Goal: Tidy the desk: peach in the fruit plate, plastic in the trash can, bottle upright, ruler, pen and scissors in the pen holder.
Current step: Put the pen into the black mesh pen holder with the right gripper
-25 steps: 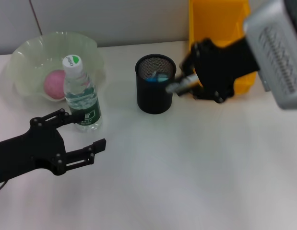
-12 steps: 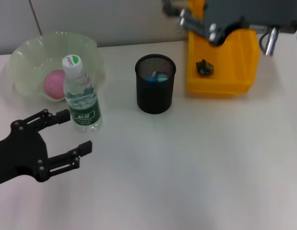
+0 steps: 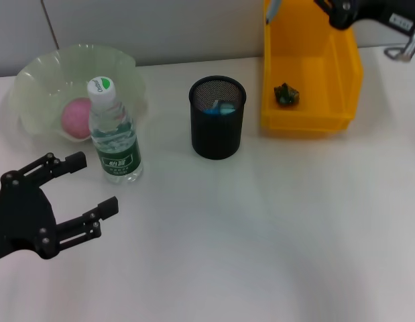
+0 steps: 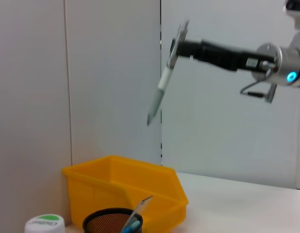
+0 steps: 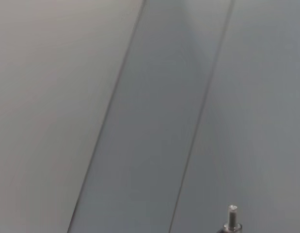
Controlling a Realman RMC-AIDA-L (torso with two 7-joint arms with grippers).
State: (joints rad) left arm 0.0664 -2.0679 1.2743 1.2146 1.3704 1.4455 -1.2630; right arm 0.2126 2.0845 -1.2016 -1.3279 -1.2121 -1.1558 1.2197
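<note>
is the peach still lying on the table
No, the peach sits inside the fruit plate, behind the upright bottle.

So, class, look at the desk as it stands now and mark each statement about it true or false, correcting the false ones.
1. The bottle stands upright beside the fruit plate. True.
2. The peach lies on the bare table. False: it sits in the fruit plate.
3. The right gripper holds a pen high above the yellow bin. True.
4. The left gripper is shut on the bottle. False: it is open and apart from the bottle.
5. The pen holder is tipped over. False: it stands upright.
</note>
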